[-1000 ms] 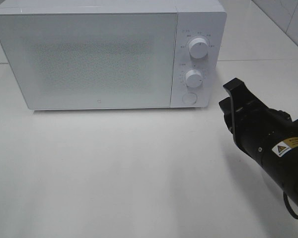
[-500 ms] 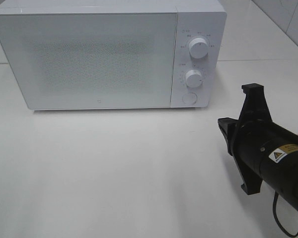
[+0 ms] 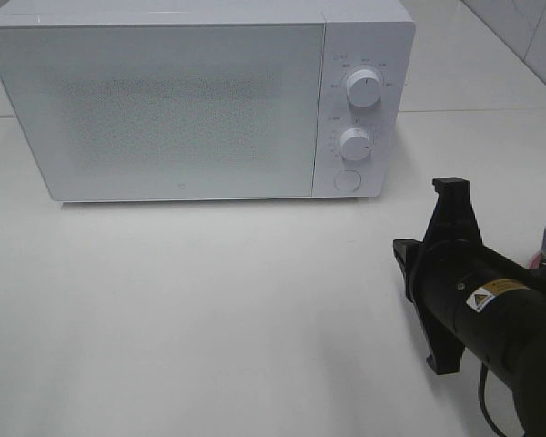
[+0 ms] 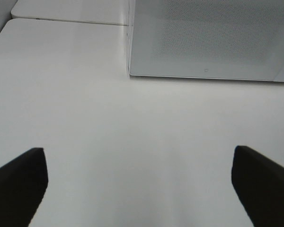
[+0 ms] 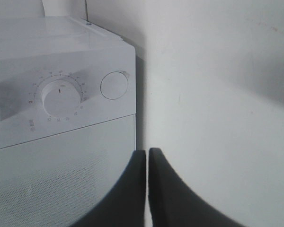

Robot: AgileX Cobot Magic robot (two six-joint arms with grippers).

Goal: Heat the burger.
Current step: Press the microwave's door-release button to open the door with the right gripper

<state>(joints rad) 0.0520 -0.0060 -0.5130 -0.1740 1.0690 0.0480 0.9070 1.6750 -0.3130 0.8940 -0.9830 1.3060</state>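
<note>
1. Robotics lab bench staged as a kitchen corner.
2. White microwave (image 3: 191, 100) with two dials stands on a plain white surface (image 3: 209, 309).
3. Black robot arm (image 3: 491, 309), warning sticker, right end effector (image 5: 147, 153), right of microwave.
4. Tiled wall (image 3: 528, 27) behind the microwave's right.

The light is bright and even, and the white table (image 3: 209, 309) looks almost overexposed. A soft shadow lies under the microwave (image 3: 164, 100). The 2 wrist views are slightly soft.
</note>
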